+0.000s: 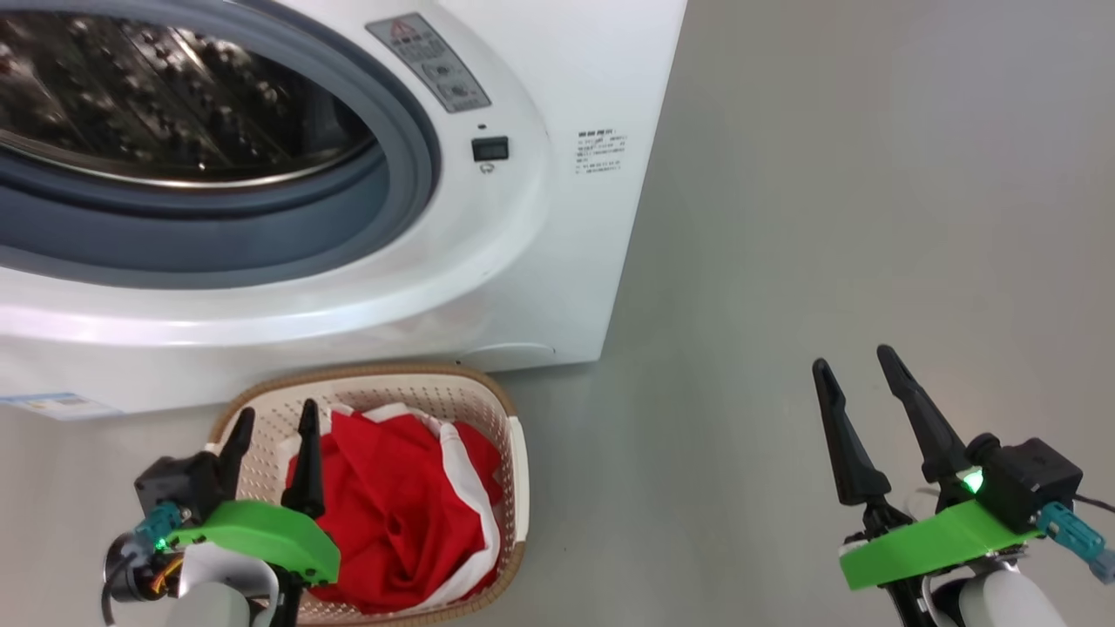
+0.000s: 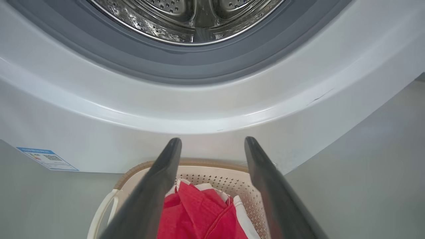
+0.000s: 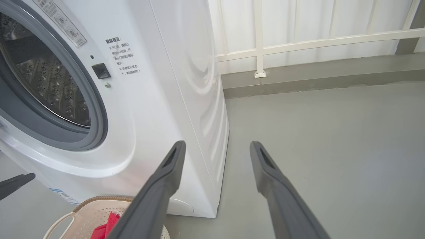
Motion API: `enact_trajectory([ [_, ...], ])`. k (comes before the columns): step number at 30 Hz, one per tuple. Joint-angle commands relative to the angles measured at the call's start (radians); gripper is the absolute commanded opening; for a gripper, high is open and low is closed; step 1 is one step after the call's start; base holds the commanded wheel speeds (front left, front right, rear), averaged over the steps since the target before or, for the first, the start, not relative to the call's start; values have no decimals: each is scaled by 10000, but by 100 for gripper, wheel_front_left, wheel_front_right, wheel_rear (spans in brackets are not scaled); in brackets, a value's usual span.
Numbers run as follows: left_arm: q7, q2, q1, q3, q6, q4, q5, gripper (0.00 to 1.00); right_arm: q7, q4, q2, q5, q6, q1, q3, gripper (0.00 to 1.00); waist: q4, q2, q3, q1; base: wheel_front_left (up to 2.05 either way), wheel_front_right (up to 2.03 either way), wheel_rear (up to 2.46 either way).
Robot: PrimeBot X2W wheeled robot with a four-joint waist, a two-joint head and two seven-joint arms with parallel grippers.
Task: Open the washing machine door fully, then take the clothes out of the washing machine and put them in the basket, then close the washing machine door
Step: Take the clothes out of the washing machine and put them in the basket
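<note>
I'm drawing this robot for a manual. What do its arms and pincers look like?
The left pincer and right pincer each have two long, dark, tapering fingers on a bright green plate. Beside each sits a black box with a teal plug and a green light. The forearms are pale.

Right end effector (image 3: 216, 144) spread wide — washing machine (image 3: 159, 99) left, basket (image 3: 99, 199) holding red clothes (image 3: 107, 225) at foot.

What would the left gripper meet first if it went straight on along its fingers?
Probably the washer's white front, below the grey gasket. The open left gripper points at it, just above the basket's far rim, though depth is unclear.
</note>
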Motion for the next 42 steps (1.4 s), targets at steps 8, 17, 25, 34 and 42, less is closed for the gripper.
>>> enact_trajectory([
  [8, -51, 254, 1020, -43, -55, -1704, -144, 100, -65, -99, -166, 56, 2, 573, 30, 100, 244, 0, -1021, 0, 0, 0, 0],
  [17, -51, 254, 1945, 50, -56, -2794, 298, 100, -65, -48, -254, 73, 2, 1084, -116, 100, 273, 0, -1609, 0, 0, 0, 0],
  [25, -51, 254, 2890, 267, -57, -3674, 538, 100, -65, -34, -289, 66, 2, 1589, -229, 100, 269, 0, -2135, 0, 0, 0, 0],
  [34, -51, 254, 3945, 520, -57, -4407, 649, 100, -65, -88, -324, 72, 2, 2105, -364, 100, 209, 0, -2478, 0, 0, 0, 0],
  [42, -51, 254, 4160, 495, -2, -4585, 653, 100, -65, -100, -332, 53, 2, 2219, -415, 100, 186, 0, -2522, 0, 0, 0, 0],
])
